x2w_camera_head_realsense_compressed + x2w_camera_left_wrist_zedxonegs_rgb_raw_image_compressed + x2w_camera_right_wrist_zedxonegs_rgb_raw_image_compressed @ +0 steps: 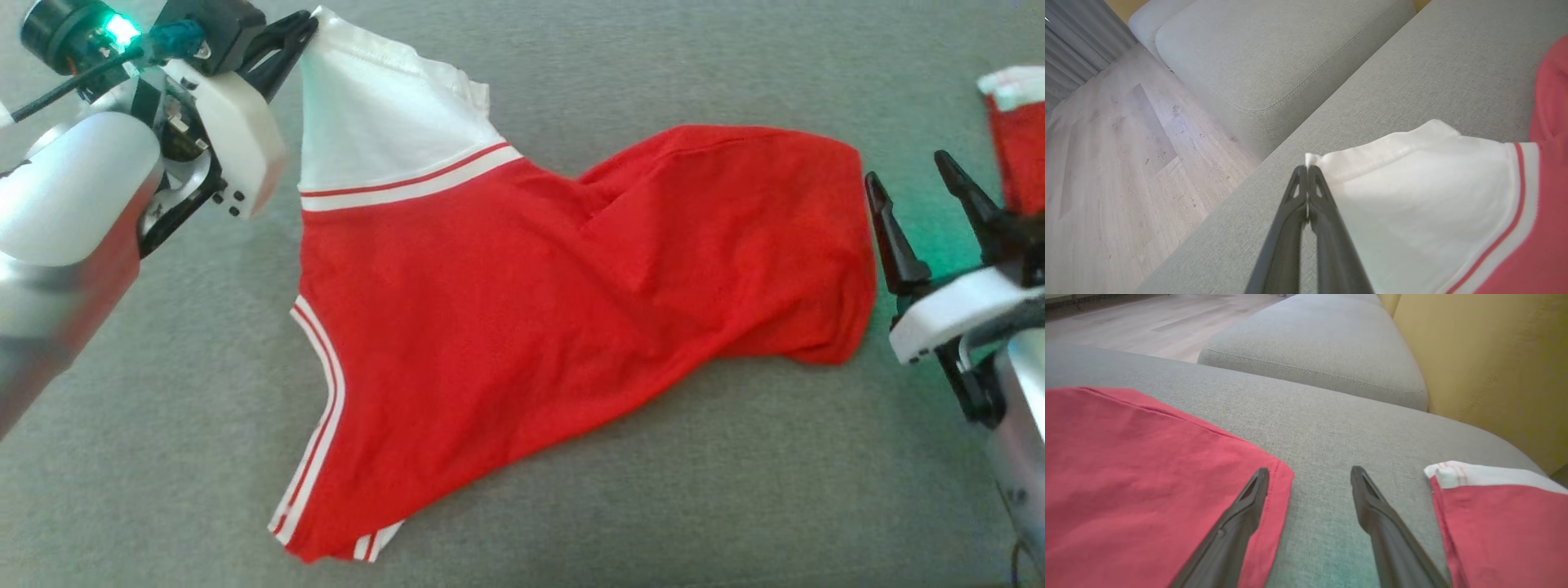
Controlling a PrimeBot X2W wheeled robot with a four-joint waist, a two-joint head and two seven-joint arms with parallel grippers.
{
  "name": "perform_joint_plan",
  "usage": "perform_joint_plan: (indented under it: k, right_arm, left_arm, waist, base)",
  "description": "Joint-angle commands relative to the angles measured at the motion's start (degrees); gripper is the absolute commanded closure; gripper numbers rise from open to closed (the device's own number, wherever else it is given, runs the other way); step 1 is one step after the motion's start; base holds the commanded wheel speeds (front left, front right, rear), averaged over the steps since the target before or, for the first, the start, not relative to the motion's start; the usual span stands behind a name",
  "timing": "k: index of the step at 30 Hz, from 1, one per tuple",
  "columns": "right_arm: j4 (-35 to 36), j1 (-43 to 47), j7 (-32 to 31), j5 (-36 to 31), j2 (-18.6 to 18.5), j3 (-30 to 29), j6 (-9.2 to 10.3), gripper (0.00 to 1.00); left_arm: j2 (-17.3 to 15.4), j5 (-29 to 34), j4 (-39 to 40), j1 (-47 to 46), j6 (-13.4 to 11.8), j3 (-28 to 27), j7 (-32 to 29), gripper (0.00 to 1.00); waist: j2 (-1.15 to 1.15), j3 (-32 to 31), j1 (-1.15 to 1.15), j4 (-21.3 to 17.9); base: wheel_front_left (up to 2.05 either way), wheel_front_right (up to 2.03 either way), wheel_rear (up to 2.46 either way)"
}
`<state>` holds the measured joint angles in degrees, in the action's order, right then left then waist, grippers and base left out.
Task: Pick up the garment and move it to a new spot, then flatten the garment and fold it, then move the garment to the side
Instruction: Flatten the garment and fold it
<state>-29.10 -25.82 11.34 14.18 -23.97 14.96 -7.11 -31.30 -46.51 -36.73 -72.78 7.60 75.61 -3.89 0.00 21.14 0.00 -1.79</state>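
The red-and-white jersey garment (522, 327) lies on the grey fabric cushion (735, 490). My left gripper (300, 31) holds its far-left corner; my right gripper (908, 170) sits between it and another red-and-white cloth (1020, 139).

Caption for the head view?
Left end effector shut on red T-shirt's white sleeve; right end effector open beside its hem.

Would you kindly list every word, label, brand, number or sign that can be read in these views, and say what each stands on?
No readable text in any view.
The garment bears only red and white stripes, no print.
The left gripper, the right gripper and their pale housings show no lettering.
The second red cloth and the grey sofa cushion are plain.
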Motion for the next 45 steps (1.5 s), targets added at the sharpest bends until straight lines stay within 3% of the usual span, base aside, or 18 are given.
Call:
perform_joint_plan:
  k: [1,10,13,15,16,21,25,30,36,42,44,45]
  right_arm:
    - [-0.62,-1.68,-0.93,1.29,-1.56,1.61,-0.37,0.0]
    - [-13.83,-10.52,-4.44,3.58,-3.62,7.87,-0.37,0.0]
    - [-15.36,-10.49,-7.51,8.36,-2.99,11.9,-0.37,0.0]
    - [-15.25,-9.86,-10.76,13.1,-3.03,15.13,-0.37,0.73]
    - [-14.81,-9.63,-11.8,15.36,-3.31,16.49,-0.37,1.0]
    - [-13.21,-10.55,-9.55,19.35,-6.16,19.68,-0.37,1.0]
    - [-14.94,-14.35,-1.37,16.38,-9.58,18.93,-0.37,1.0]
    - [-13.75,-15.36,2.52,13.37,-11.84,16.82,-0.37,1.0]
    - [-4.14,-4.06,3.47,11.07,-12.29,15.36,-0.37,1.0]
    - [4.63,11.17,3.36,9.18,-8.02,12.9,-0.37,1.0]
    - [7.06,14.43,3.28,8.38,-6.67,12.45,-0.37,0.0]
    - [8.17,15.93,3.11,9.11,-5.71,12.11,-0.37,0.0]
  left_arm:
    - [-2.21,-0.05,0.75,-3.1,-0.11,-2.27,0.25,1.0]
    - [-2.65,0.32,2.57,-2.68,-0.11,-2.26,-0.63,1.0]
    - [-2.41,0.06,2.67,-2.25,-0.11,-2.26,-0.42,1.0]
    - [-2.49,-0.15,2.61,-1.73,-0.11,-2.26,-0.17,1.0]
    - [-2.55,-0.29,2.59,-1.46,-0.11,-2.26,-0.1,1.0]
    - [-2.98,0.14,2.05,-1.03,-0.11,-2.26,2.37,1.0]
    - [-2.68,2.44,-0.31,-2.1,-1.07,-3.27,10.78,1.0]
    - [-1.67,2.83,-0.81,-1.54,-2.55,-4.89,16.45,1.0]
    - [-2.25,1.9,2.95,4.59,-2.94,-4.93,17.98,1.0]
    - [-4.93,1.74,7.56,11.65,-5.88,-4.54,18.38,1.0]
    - [-6.07,1.16,9.15,13.5,-7.3,-5.13,18.5,1.0]
    - [-6.71,0.91,9.95,14.33,-8.07,-5.51,18.56,1.0]
  waist:
    - [0.0,-0.14,0.0,1.7]
    - [0.0,-0.28,0.0,5.77]
    - [0.0,-0.91,0.0,6.57]
    - [0.0,-1.55,0.0,6.72]
    - [0.0,-1.84,0.0,6.74]
    - [0.0,-3.23,0.0,6.43]
    - [0.0,-5.37,0.0,5.55]
    - [0.0,-6.89,0.0,4.98]
    - [0.0,-7.13,0.0,4.7]
    - [0.0,-6.78,0.0,4.46]
    - [0.0,-6.75,0.0,4.26]
    - [0.0,-6.74,0.0,4.16]
  base:
    - [0.0,0.0,0.0]
    - [0.0,0.0,0.0]
    - [0.0,0.0,0.0]
    - [0.0,0.0,0.0]
    - [0.0,0.0,0.0]
    - [0.0,0.0,0.0]
    - [0.0,0.0,0.0]
    - [0.0,0.0,0.0]
    - [0.0,0.0,0.0]
    - [0.0,0.0,0.0]
    - [0.0,0.0,0.0]
    - [0.0,0.0,0.0]
